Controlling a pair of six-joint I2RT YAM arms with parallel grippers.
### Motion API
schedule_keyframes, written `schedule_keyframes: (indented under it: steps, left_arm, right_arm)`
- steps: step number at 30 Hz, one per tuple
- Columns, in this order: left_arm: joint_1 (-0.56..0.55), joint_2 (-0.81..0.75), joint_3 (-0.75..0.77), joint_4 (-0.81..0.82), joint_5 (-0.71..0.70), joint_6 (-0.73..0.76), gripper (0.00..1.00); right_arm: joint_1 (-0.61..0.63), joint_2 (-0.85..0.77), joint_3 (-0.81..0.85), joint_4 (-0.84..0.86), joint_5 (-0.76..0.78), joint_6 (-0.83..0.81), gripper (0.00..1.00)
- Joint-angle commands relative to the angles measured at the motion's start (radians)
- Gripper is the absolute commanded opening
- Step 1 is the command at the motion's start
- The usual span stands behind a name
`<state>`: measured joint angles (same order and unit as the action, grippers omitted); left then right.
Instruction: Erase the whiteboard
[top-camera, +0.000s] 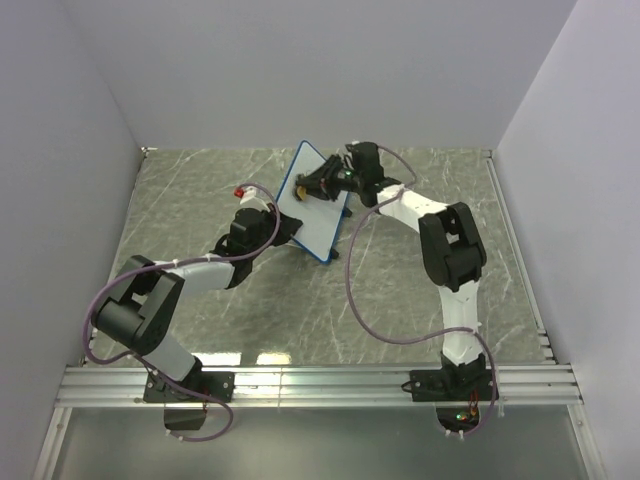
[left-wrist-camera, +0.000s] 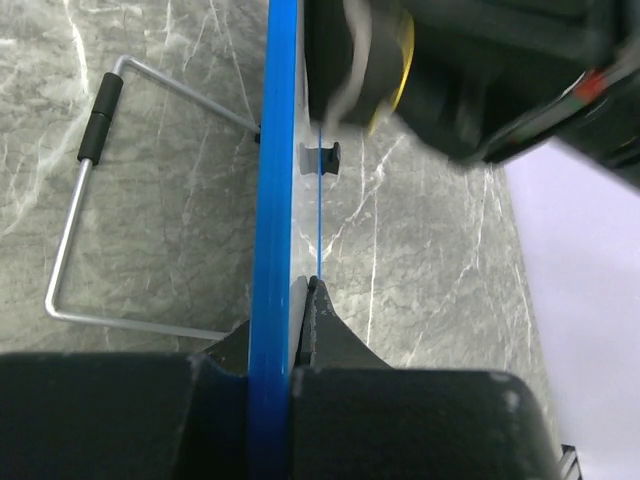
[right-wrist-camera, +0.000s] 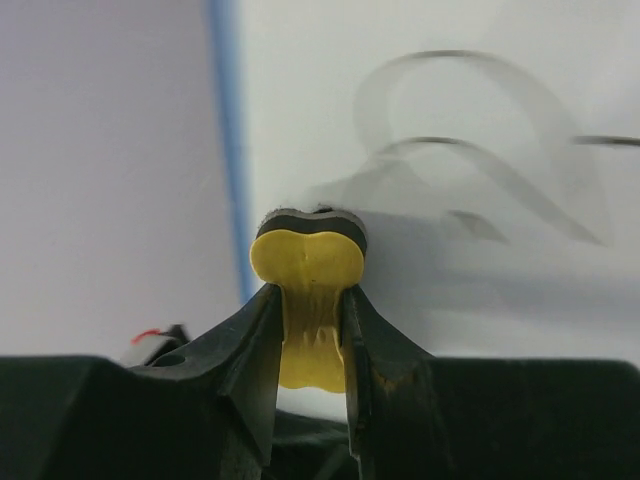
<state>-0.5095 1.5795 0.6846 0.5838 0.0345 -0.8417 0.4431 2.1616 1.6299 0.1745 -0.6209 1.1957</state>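
Wiping is under way, as we judge it. The whiteboard (top-camera: 318, 225) stands tilted at the upper middle of the top view, on the marble-patterned table (top-camera: 250, 310). What we see of its face there looks white, with no bold scribble. In the right wrist view, faint grey loops cross the upper right of the board and a thin dark line runs off the right edge. We take these for leftover ink. So we judge the erasing not yet finished, though we cannot tell how much of it is still to be done. That upper right patch is left to wipe, and the part hidden under the arm is left to check and pass over if need be.

The right gripper (right-wrist-camera: 312, 300) is closed narrowly on a yellow eraser (right-wrist-camera: 305, 262), squeezing its waist. The eraser's dark pad lies against the board just right of the blue frame (right-wrist-camera: 225, 100). The left gripper (left-wrist-camera: 300, 300), at the bottom of its own view, is clamped on the board's blue edge with a finger on either side, bracing it. The wire stand (left-wrist-camera: 100, 115) spreads out on the table to the left of the frame.
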Motion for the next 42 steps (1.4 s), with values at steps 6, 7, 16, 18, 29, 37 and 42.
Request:
schedule_keyframes:
  steps: [6,7,16,18,29,37,42]
  left_arm:
    - [-0.1,0.07,-0.079,-0.503,0.257,0.208,0.0]
    - [-0.1,0.07,-0.079,-0.504,0.26,0.208,0.0]
    - [-0.1,0.083,-0.077,-0.496,0.268,0.208,0.0]
    - [-0.1,0.082,-0.079,-0.499,0.265,0.21,0.0]
    - [-0.104,0.068,-0.089,-0.493,0.257,0.211,0.0]
    - [-0.106,0.063,-0.091,-0.49,0.252,0.214,0.0]
    - [-0.107,0.065,-0.091,-0.487,0.255,0.213,0.0]
  right_arm:
    - [-0.07,0.044,0.071,-0.305,0.049,-0.171,0.0]
    - [-0.063,0.061,0.132,-0.338,0.052,-0.177,0.0]
    - [-0.009,0.167,0.323,-0.291,0.027,-0.093,0.0]
    - [0.002,0.173,0.334,-0.297,0.03,-0.094,0.0]
    - [-0.06,0.181,0.229,-0.53,0.088,-0.257,0.0]
    - [-0.081,0.191,0.225,-0.788,0.222,-0.424,0.0]
    - [-0.08,0.199,0.186,-0.793,0.23,-0.426,0.0]
